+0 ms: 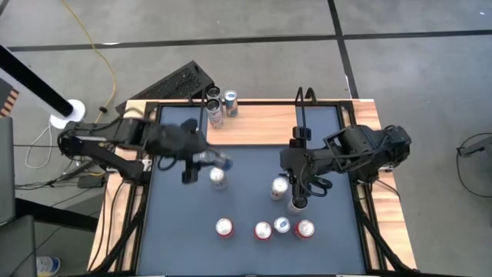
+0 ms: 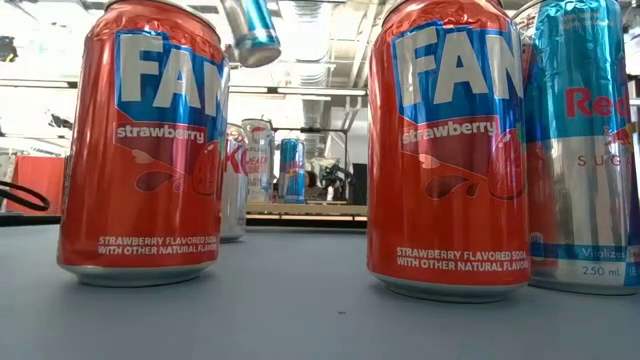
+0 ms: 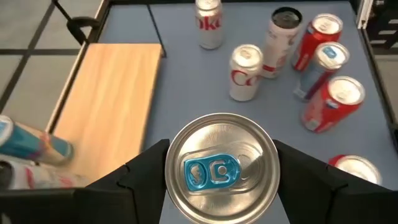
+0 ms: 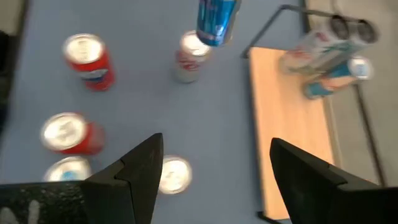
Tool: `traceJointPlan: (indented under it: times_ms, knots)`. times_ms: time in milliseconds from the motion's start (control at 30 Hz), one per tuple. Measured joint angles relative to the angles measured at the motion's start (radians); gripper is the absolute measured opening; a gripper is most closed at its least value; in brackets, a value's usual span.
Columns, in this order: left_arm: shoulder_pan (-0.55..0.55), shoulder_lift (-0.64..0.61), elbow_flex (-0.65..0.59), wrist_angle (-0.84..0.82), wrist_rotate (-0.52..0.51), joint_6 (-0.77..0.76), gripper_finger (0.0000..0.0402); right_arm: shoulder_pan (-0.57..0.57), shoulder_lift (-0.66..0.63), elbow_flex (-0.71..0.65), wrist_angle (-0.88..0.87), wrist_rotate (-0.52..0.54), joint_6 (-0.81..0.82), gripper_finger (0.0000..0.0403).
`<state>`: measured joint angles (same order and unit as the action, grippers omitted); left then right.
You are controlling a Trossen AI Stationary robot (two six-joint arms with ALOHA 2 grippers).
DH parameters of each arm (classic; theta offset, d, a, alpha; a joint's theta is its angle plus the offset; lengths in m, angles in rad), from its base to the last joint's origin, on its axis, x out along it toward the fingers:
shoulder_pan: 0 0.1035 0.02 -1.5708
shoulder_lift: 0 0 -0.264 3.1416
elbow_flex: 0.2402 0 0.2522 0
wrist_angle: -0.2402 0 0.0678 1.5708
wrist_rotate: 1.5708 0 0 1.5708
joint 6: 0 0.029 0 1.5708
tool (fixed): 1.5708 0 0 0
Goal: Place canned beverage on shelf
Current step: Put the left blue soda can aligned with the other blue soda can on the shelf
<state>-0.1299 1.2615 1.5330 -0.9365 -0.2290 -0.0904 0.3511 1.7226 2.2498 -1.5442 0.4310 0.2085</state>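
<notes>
We are reading "strawberry flavored soda" on two red Fanta cans (image 2: pixel 140 150) standing on the bench (image 1: pixel 246 192). Our left hand (image 3: pixel 221 171) is clenching a blue-tabbed silver can (image 3: pixel 219 168), lifted above the bench near the shelf (image 1: pixel 261 123). Three cans (image 1: pixel 219 104) are standing at the shelf's left end. Our right hand (image 4: pixel 214 180) is hanging released over the bench cans.

Robotics lab / test bay. Grey tiled floor (image 1: pixel 254 54) with a loose yellow cable (image 1: pixel 104 50) around a blue-grey work table with a light-wood rim (image 1: pixel 388 223), two dark arms mounted on it. Low view: exposed ceiling ducting (image 2: pixel 310 40) and cluttered benches (image 2: pixel 330 185) behind the table.
</notes>
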Motion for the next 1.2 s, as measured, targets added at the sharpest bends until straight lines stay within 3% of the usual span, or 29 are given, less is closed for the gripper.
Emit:
traceJointPlan:
  times_ms: [300,567,767,933,1200]
  knots:
    - [0.355,0.147,0.102,-0.04,0.174,0.321,0.0234,-0.07,0.0,0.0,-0.027,0.028,-0.091,0.0276]
    - [0.538,0.363,0.292,-0.101,0.329,0.586,0.0241,-0.166,-0.001,0.0,-0.027,0.016,-0.194,0.0276]
    - [0.666,0.458,0.31,-0.133,0.434,0.723,0.0243,-0.278,-0.051,-0.012,-0.025,-0.038,-0.281,0.0276]
    - [0.751,0.498,0.31,-0.108,0.487,0.797,0.0244,-0.417,-0.206,-0.183,0.031,-0.042,-0.269,0.0276]
    - [0.775,0.532,0.309,-0.063,0.509,0.839,0.0245,-0.556,-0.5,-0.639,0.332,-0.148,-0.269,0.0276]
